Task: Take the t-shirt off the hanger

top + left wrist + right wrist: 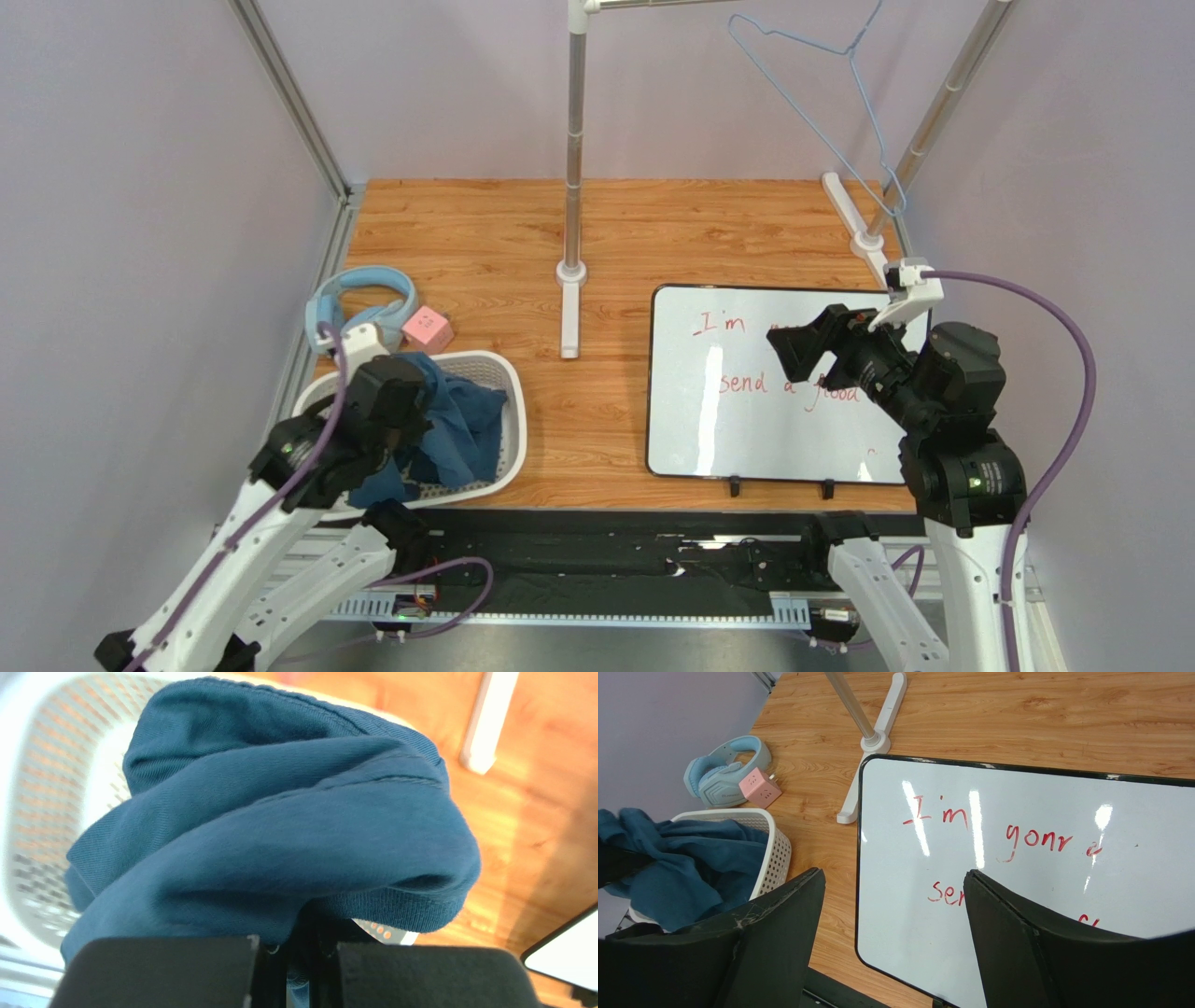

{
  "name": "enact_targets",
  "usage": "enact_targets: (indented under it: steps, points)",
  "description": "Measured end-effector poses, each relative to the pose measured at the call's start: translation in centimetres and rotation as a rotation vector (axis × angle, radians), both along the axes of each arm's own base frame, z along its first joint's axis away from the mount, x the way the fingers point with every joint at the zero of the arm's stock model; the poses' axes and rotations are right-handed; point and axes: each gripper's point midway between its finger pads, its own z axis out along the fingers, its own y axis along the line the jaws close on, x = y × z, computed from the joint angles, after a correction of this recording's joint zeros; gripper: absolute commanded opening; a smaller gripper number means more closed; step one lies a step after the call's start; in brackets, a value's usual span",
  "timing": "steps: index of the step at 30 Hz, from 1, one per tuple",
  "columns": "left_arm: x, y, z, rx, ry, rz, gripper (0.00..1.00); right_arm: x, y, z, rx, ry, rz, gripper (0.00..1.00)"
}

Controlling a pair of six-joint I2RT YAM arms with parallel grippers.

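Left gripper (298, 952) sits clamped on the bunched t-shirt (281, 833) over the basket (514, 420), well apart from the bare hanger (849, 53); right gripper (892, 876) gapes empty.

Bunched teal t-shirt (281, 833) fills most of the frame, heaped over white perforated basket (42, 833). Left tool (298, 952) at bottom edge, black fingers pinched together on a cloth fold. Wooden tabletop (533, 812) right; white rack foot (488, 721) top right; whiteboard corner (568, 952) bottom right.
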Motion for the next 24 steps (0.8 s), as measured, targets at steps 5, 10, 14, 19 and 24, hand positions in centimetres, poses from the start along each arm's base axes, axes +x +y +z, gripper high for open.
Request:
enact_targets:
  steps: [5, 10, 14, 19, 24]
  points:
    - [1.0, -2.9, -7.0, -0.039, 0.206, 0.053, 0.0, 0.0, 0.0, -0.4, -0.002, 0.013, 0.001, 0.79]
    - [0.6, -2.2, -10.7, -0.117, 0.237, 0.198, 0.0, 0.0, 0.0, -0.5, -0.002, 0.016, 0.0, 0.79]
    - [0.0, -1.4, -14.0, -0.203, 0.236, 0.307, 0.0, 0.0, 0.0, -0.5, -0.002, 0.015, 0.0, 0.79]
    - [-0.3, -2.1, -17.5, -0.257, 0.272, 0.314, 0.0, 0.0, 0.0, -0.5, -0.002, 0.016, 0.0, 0.79]
    - [0.3, -2.4, -15.9, -0.256, 0.258, 0.287, 0.67, 0.1, 0.1, -0.6, -0.001, 0.023, 0.007, 0.82]
